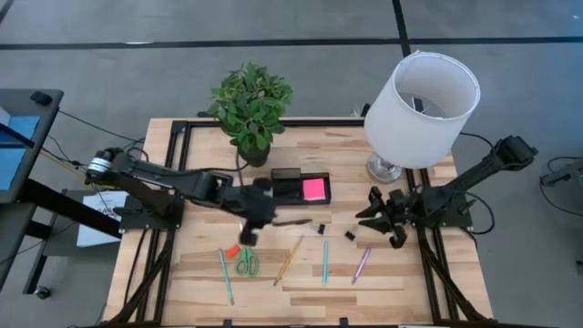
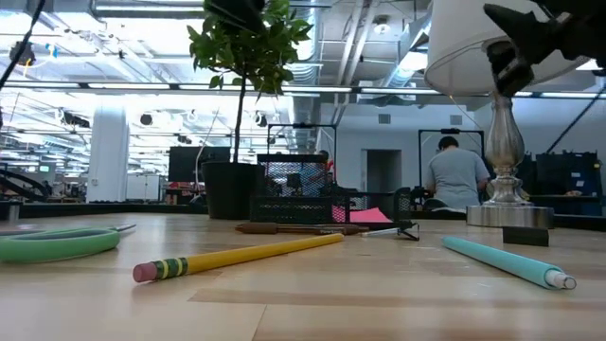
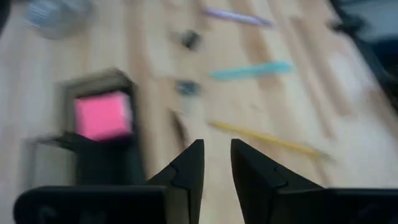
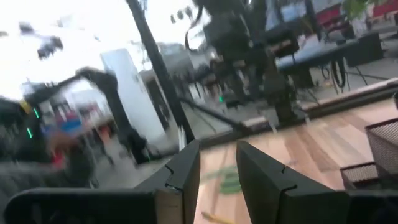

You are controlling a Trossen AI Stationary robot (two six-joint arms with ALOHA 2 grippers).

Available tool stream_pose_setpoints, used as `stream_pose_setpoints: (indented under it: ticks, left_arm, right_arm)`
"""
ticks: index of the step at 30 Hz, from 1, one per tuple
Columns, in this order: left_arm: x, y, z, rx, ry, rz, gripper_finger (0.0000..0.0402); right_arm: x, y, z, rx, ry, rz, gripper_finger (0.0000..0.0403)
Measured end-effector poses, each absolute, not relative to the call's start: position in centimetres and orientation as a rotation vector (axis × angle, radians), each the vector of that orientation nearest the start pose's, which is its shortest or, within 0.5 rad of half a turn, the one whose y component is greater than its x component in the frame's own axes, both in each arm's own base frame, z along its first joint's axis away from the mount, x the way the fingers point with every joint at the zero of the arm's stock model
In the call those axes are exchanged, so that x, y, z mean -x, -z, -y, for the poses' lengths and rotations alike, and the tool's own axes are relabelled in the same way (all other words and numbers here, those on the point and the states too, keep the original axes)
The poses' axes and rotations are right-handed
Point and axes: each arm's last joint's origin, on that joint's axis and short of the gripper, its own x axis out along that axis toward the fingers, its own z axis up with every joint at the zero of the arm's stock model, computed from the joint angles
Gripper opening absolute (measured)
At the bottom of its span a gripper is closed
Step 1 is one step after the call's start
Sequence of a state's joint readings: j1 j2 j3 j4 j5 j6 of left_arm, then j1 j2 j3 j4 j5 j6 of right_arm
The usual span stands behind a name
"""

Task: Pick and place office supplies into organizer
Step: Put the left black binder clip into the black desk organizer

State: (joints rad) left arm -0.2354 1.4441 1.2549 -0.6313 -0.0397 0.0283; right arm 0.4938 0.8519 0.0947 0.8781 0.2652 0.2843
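Observation:
The black organizer (image 1: 290, 179) stands at the table's middle, with a pink sticky-note pad (image 1: 314, 189) lying in it. My left gripper (image 1: 264, 217) hovers just near-left of it, nearly closed. A dark pen (image 1: 291, 221) lies beside that gripper. Toward the near edge lie a teal pen (image 1: 225, 273), green scissors (image 1: 247, 262), a red bit (image 1: 232, 250), a yellow pencil (image 1: 289, 258), a second teal pen (image 1: 324, 260) and a purple pen (image 1: 362, 264). Two black bits (image 1: 321, 229) (image 1: 350, 235) lie in between. My right gripper (image 1: 367, 216) moves open by the lamp, empty (image 4: 217, 168).
A potted plant (image 1: 250, 105) stands at the far edge behind the organizer. A white-shaded lamp (image 1: 421, 107) stands at the far right, close above my right arm. Bare wood lies along the near edge past the pens. A person (image 2: 454, 175) stands in the room beyond.

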Motion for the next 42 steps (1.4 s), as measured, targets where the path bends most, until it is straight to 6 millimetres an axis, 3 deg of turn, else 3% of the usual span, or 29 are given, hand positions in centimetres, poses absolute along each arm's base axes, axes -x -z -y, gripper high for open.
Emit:
stream_pose_setpoints:
  ticks: [5, 11, 15, 21, 29, 36, 42]
  left_arm:
    - [-28.4, -29.3, 8.9, -0.117, 0.172, -0.857, 0.0066]
    - [-26.3, -27.0, 9.5, -0.274, -0.119, -0.937, 0.0066]
    - [-23.6, -28.5, 9.2, -0.289, -0.223, -0.945, 0.0068]
    - [-19.0, -32.3, 8.0, -0.232, -0.246, -0.810, 0.0068]
    - [-13.5, -36.2, 5.8, -0.200, -0.213, -0.592, 0.0068]
    - [-10.6, -37.4, 4.1, 0.033, -0.258, -0.492, 0.0068]
    - [-10.0, -37.1, 3.6, 0.004, -0.294, -0.518, 0.0068]
  right_arm:
    - [-18.3, -20.0, -8.8, -0.174, -0.219, -0.040, 0.0098]
    - [-22.2, -21.1, -10.2, -0.100, -0.105, -0.377, 0.0098]
    - [-23.4, -20.6, -10.4, -0.106, 0.047, -0.501, 0.0098]
    - [-24.9, -17.8, -11.0, -0.141, -0.030, -0.613, 0.0098]
    - [-26.8, -14.8, -11.1, -0.141, 0.040, -0.595, 0.0098]
    - [-27.5, -14.4, -9.6, -0.206, 0.110, -0.600, 0.0098]
    - [-28.3, -14.6, -7.9, -0.268, 0.084, -0.587, 0.0098]
